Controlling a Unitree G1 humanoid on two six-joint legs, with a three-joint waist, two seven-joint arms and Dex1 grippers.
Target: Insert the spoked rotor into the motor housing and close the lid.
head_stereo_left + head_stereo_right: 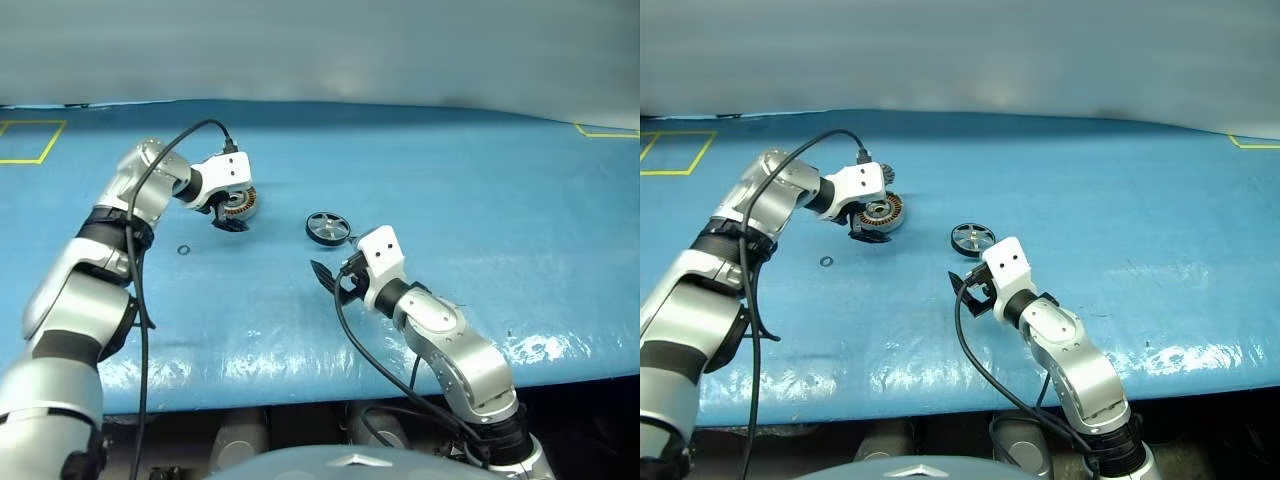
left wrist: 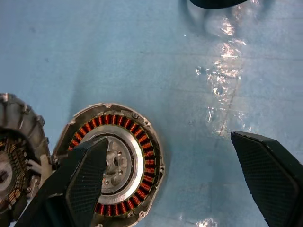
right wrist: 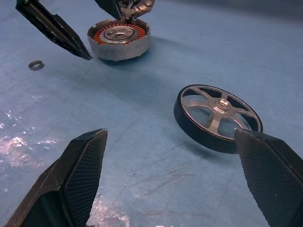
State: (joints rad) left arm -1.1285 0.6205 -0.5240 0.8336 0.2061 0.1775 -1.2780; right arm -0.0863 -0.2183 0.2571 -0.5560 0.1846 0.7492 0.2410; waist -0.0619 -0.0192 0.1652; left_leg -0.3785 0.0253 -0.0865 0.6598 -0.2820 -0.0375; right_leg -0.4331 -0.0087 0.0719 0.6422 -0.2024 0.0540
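Left gripper (image 1: 869,226) angled down over motor housing (image 2: 116,168), fingers spread, right gripper (image 1: 333,276) level, fingers spread

A small dark ring (image 1: 185,250) lies on the blue table cover (image 1: 480,180).

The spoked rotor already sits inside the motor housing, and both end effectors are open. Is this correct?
Not quite. The spoked rotor lies on the blue table, apart from the motor housing, as the right wrist view shows. Both end effectors are open.
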